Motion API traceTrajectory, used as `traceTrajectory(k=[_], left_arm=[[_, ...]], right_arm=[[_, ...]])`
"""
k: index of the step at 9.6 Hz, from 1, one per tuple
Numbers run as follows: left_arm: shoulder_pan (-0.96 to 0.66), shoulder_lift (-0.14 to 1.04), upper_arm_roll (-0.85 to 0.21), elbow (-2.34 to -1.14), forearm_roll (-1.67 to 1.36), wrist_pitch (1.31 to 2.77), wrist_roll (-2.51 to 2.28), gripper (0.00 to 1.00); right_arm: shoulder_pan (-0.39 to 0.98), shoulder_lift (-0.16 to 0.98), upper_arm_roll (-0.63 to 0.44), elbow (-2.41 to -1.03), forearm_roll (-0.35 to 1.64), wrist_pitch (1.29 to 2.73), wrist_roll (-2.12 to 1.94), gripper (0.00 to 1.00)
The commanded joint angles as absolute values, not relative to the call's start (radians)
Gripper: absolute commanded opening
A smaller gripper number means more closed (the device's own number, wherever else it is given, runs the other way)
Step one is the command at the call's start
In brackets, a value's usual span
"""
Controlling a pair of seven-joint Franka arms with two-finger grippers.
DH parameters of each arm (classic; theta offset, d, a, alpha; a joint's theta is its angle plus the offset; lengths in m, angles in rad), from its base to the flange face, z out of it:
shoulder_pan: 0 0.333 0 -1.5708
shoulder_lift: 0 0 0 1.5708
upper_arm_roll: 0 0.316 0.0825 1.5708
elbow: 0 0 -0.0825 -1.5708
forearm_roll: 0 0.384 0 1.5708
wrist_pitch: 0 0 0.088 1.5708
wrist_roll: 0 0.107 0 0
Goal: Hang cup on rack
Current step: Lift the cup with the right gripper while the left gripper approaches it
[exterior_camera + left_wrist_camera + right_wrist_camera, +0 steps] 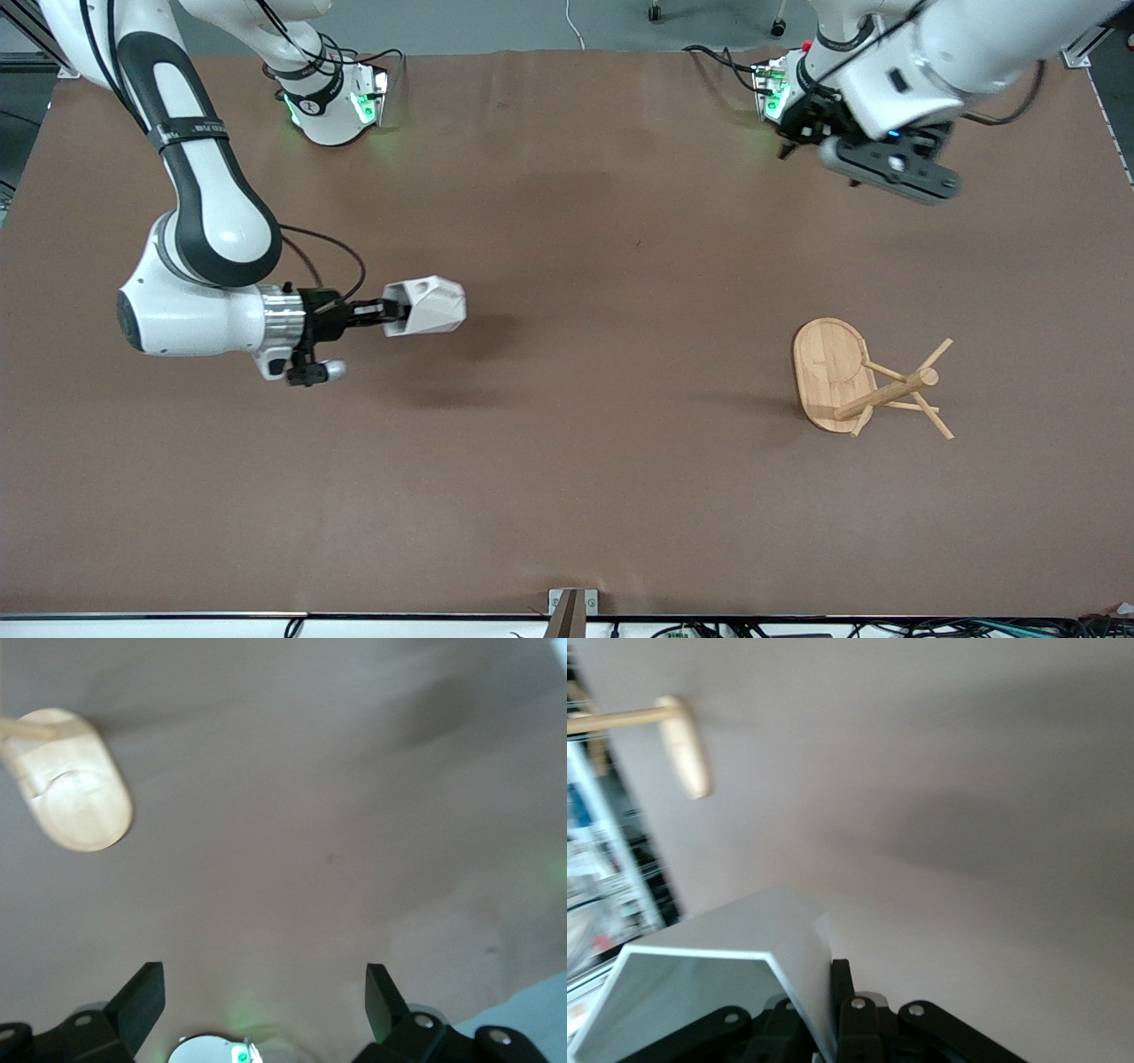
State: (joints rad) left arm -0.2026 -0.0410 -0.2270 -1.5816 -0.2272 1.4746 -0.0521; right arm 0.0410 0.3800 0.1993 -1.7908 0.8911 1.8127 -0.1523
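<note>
The white faceted cup is held on its side in the air over the table toward the right arm's end. My right gripper is shut on the cup's rim wall, which also shows in the right wrist view. The bamboo rack stands on its oval base toward the left arm's end, with its post and pegs leaning to the right in the front view. Its base shows in the left wrist view and in the right wrist view. My left gripper is open and empty, up in the air near its own base.
The brown table cover spans the whole work area. The two arm bases stand along the edge farthest from the front camera. A small bracket sits at the nearest edge.
</note>
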Motion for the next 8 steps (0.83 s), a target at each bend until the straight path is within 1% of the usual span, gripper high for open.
traceTrajectory(k=[1, 3, 5, 7, 8], left_arm=[[-0.241, -0.028, -0.273, -1.598, -0.28, 1.564, 0.015, 1.0], [-0.242, -0.008, -0.34, -1.608, -0.29, 1.699, 0.173, 1.0], [-0.244, 0.035, -0.402, -1.603, -0.317, 1.787, 0.265, 1.0], [-0.244, 0.073, -0.443, -1.608, -0.318, 1.877, 0.342, 1.0], [-0.244, 0.093, -0.454, -1.608, -0.318, 1.914, 0.366, 1.0]], right_arm=[[0.096, 0.402, 0.218, -1.763, 1.05, 1.764, -0.155, 0.01], [0.133, 0.402, 0.227, -1.763, 1.158, 1.734, -0.15, 0.01], [0.161, 0.402, 0.244, -1.766, 1.234, 1.724, -0.143, 0.01], [0.208, 0.403, 0.247, -1.766, 1.354, 1.729, -0.063, 0.01], [0.212, 0.403, 0.247, -1.764, 1.377, 1.726, -0.061, 0.01]])
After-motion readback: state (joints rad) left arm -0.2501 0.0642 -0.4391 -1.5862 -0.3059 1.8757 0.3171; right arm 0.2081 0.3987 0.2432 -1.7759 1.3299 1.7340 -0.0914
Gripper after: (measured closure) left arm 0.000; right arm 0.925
